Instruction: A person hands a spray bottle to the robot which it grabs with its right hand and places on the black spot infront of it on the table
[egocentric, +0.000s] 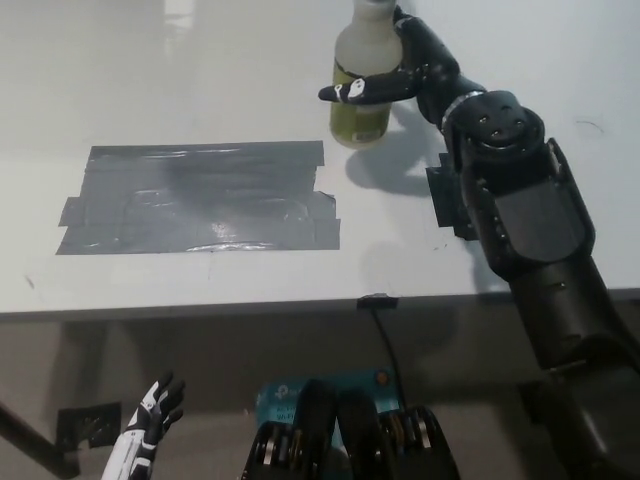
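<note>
A translucent spray bottle (357, 122) with a yellow-green label stands upright at the far middle of the white table (200, 60); its top is cut off by the picture's upper edge. My black right hand (412, 62) is shut on it, thumb across the label in front, the other fingers behind. I cannot tell whether its base touches the table. The large dark tape patch (200, 195) lies to the bottle's left and nearer to me. My white left hand (150, 432) hangs open below the table edge at the lower left.
A smaller black patch (446, 200) lies on the table under my right forearm, mostly hidden by it. The table's front edge (250, 306) crosses the picture, with a cable clip at its middle. No person is in view.
</note>
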